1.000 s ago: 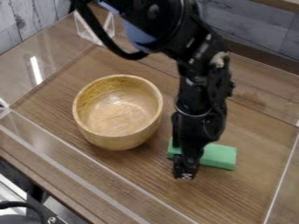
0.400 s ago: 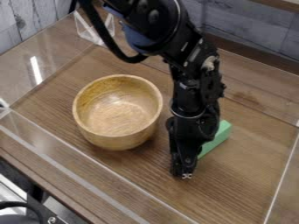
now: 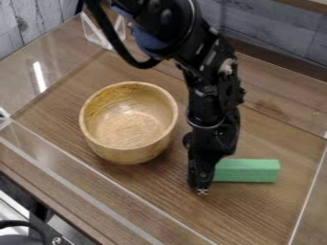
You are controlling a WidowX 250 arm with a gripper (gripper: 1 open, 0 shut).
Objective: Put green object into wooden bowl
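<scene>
The block (image 3: 248, 170) lies flat on the worktop (image 3: 141, 206), to one side of the wooden bowl (image 3: 128, 122) and outside it. It is a low rectangular bar of matte mint-green, with straight edges, fairly crisp corners and a plain, smooth-looking top. Its long side runs nearly level across the view, and the end nearer the bowl disappears behind the jaws (image 3: 201, 185).

The jaws are black, narrow and jointed, with a dull sheen and small pale flecks near the tips. They point down close to the worktop and are pressed together; whether they pinch the block's hidden end or merely sit against it, I cannot tell. Above them the arm (image 3: 208, 72) is dark and bulky, its rounded housings stacked over slimmer links, and a thick black cable (image 3: 109, 33) loops beside it.

The bowl stands upright, round and deep, in light tan wood with a thick, smooth rim and faint curved grain inside. The worktop is warm brown wood, its fine grain running in long streaks, crossed by thin pale lines. Behind it rises a grey wall (image 3: 45, 17) with a wood-plank pattern.
</scene>
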